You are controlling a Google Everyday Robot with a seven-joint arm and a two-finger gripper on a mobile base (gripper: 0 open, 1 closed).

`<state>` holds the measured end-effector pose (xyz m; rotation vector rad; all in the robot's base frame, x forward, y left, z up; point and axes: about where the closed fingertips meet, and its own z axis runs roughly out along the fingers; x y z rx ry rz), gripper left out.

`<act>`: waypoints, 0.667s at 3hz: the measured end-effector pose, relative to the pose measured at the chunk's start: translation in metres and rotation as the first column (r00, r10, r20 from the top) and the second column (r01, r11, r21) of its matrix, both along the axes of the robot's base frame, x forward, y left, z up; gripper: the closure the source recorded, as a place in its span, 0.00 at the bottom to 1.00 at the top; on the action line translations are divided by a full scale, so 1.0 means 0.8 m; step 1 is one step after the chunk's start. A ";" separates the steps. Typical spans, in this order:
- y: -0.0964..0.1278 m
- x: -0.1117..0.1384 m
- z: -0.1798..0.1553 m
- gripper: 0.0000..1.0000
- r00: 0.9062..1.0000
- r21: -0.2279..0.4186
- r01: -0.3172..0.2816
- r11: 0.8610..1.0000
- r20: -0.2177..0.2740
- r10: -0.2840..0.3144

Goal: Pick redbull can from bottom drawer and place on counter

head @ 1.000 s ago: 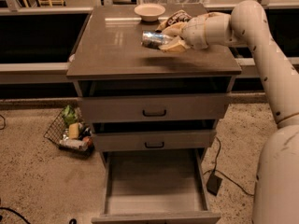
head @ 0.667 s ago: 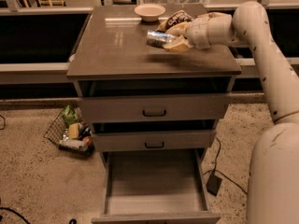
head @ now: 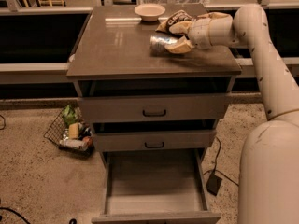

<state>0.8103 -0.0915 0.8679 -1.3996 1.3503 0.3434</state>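
The redbull can (head: 161, 43), silvery with bluish patches, lies on its side low over the right part of the counter (head: 117, 45); I cannot tell whether it touches the top. My gripper (head: 171, 38) reaches in from the right and is opening around the can, one finger above it and one below. The bottom drawer (head: 154, 181) is pulled fully out below and its flat floor is bare.
A chip bag (head: 174, 18) lies just behind the gripper and a pale bowl (head: 149, 10) stands at the counter's back edge. The two upper drawers (head: 154, 108) are slightly open. A wire basket (head: 70, 132) of items sits on the floor at left, and a black box (head: 214, 183) with a cable at right.
The gripper has carried the can a little to the right and lower toward the counter top. The drawers have not moved.
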 end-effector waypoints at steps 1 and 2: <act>-0.006 0.003 -0.001 0.00 1.000 0.009 0.005 1.000 -0.004 -0.005; -0.022 -0.016 0.035 0.00 0.998 0.044 -0.013 0.999 0.058 0.011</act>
